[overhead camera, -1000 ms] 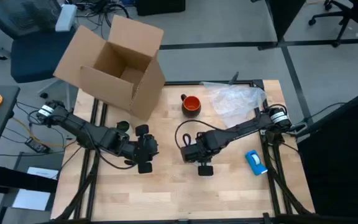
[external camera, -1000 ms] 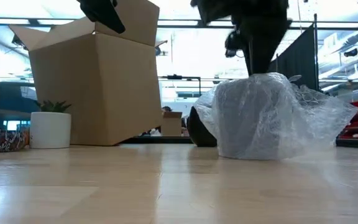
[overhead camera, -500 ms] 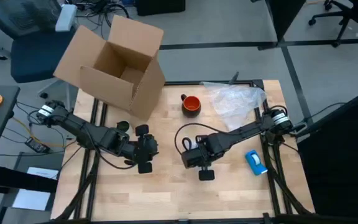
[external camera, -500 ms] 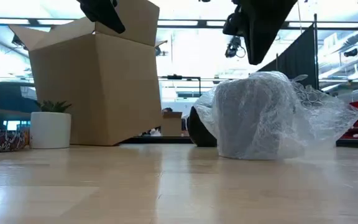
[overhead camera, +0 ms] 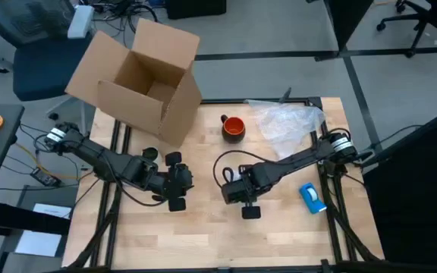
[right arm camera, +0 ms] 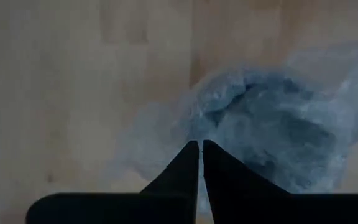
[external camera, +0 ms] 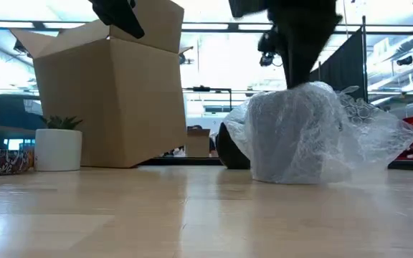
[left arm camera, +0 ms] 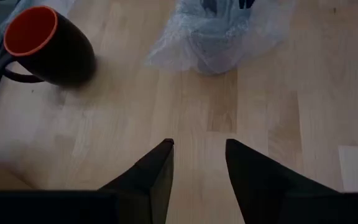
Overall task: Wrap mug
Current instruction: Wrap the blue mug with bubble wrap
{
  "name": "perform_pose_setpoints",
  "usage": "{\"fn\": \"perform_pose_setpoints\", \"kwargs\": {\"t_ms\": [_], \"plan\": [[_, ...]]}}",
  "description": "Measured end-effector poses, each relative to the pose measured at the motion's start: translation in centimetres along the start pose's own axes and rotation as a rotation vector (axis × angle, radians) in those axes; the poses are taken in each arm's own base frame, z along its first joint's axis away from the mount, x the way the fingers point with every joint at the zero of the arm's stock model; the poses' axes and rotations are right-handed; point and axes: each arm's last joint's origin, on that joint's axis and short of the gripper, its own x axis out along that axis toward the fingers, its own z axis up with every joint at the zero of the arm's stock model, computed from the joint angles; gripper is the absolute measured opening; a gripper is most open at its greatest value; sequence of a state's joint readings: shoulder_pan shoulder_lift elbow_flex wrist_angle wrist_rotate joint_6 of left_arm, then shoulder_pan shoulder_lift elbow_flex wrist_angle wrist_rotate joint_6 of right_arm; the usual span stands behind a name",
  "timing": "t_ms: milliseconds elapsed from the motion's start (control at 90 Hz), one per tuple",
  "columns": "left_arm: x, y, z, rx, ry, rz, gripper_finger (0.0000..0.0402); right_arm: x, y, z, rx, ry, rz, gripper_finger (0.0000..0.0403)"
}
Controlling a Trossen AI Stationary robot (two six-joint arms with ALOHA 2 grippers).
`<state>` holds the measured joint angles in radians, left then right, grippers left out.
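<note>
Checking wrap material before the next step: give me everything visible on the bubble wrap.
The bubble wrap is clear, crinkled plastic film, bunched into a loose heap with one rounded lump and a flatter ragged skirt. It lies on the wooden table under the right gripper, in front of the mug, apparently not touching it. Neither gripper holds it; the right gripper points at it with fingers closed.

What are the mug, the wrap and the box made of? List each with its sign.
Mug: likely glazed ceramic; smooth thick wall, dark outside, orange inside.
Wrap: clear plastic, apparently bubble wrap; see-through, crinkled, with a dimpled surface in the low view.
Box: brown cardboard; matte, with flaps folded open.
</note>
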<state>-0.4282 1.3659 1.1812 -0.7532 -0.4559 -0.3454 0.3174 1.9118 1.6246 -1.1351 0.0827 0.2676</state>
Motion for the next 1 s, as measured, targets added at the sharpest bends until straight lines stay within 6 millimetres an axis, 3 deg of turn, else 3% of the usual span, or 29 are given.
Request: {"fn": "perform_pose_setpoints", "kwargs": {"t_ms": [600, 756, 1000], "plan": [[0.0, 0.0, 0.0, 0.0, -0.005, 0.014, 0.0129, 3.9, -3.9, 0.2, 0.056, -0.025, 0.046, 0.0], [0.0, 0.1, 0.0, -0.001, -0.008, 0.021, 0.0129, 3.0, -4.1, 0.0, 0.056, -0.024, 0.038, 0.0], [0.0, 0.1, 0.0, 0.0, -0.009, 0.025, 0.0129, -1.4, -3.4, -0.4, 0.038, -0.099, -0.042, 0.0]]}}
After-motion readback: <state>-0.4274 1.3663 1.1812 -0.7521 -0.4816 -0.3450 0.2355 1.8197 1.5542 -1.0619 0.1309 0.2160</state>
